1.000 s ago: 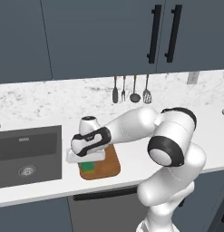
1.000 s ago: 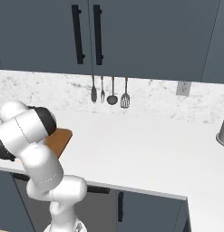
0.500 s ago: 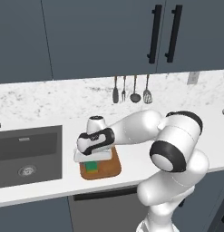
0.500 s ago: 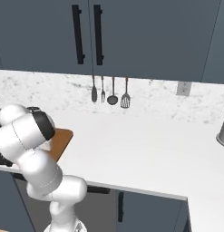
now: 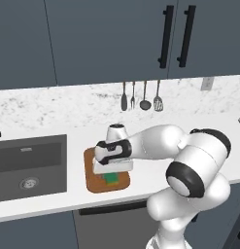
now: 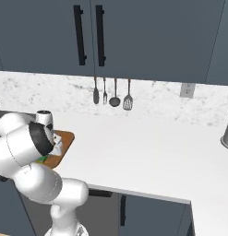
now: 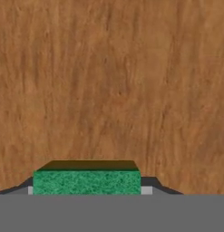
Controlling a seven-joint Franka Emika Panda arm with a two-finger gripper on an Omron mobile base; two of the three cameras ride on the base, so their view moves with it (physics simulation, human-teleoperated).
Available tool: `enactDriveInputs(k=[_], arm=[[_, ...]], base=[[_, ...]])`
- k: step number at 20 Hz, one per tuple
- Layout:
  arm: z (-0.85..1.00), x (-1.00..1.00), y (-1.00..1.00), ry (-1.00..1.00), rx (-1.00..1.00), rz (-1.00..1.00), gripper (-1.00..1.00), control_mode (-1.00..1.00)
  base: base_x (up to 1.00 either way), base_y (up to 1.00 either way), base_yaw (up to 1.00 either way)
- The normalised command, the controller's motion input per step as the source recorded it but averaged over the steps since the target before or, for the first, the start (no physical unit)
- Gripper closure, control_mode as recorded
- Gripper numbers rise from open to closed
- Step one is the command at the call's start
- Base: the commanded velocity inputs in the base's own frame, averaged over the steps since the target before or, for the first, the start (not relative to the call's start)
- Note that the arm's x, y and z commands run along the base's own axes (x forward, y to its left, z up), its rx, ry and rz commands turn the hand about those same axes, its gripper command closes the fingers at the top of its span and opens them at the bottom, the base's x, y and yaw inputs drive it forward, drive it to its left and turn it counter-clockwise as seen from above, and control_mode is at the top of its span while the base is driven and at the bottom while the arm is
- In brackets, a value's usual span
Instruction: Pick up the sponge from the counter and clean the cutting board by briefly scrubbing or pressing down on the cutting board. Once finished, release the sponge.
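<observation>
Green sponge (image 7: 86, 181) clamped in end effector (image 7: 88, 189), low over cutting board (image 5: 92, 182); bare wood ahead.

Surface (image 6: 147, 156): plain white, with grey-speckled white backsplash; runs the width of the picture.
Board (image 6: 64, 138): brown wood, rounded corner, lying flat at the left of the surface; mostly hidden behind the arm.
Sponge (image 6: 42, 159): a sliver of green with yellow beside it, on the board, at the arm's edge.
Arm (image 6: 30, 147): white with dark joints, rising from lower left and bent over the board; jaws hidden.
Utensils (image 6: 111, 92): four dark ones hanging in a row on the backsplash.
Outlet (image 6: 187, 90): pale plate on the backsplash, right of the utensils.
Cabinets (image 6: 147, 37): dark blue-grey, above, two black vertical handles.
Grey object (image 6: 226, 136): at the right edge, cut off.
</observation>
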Motion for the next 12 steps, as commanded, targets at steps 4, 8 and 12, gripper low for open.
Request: enactDriveInputs(k=[4, 8, 12], arm=[[-0.32, -0.26, -0.87, 0.01, 0.00, 0.00, 1.00, -1.00], [-0.41, -0.33, -0.91, 0.01, 0.00, 0.00, 1.00, -1.00], [-0.37, -0.21, -0.84, 0.03, 0.00, 0.00, 1.00, -1.00]], base=[[0.00, 0.00, 0.00], [0.00, 0.00, 0.00], [0.00, 0.00, 0.00]])
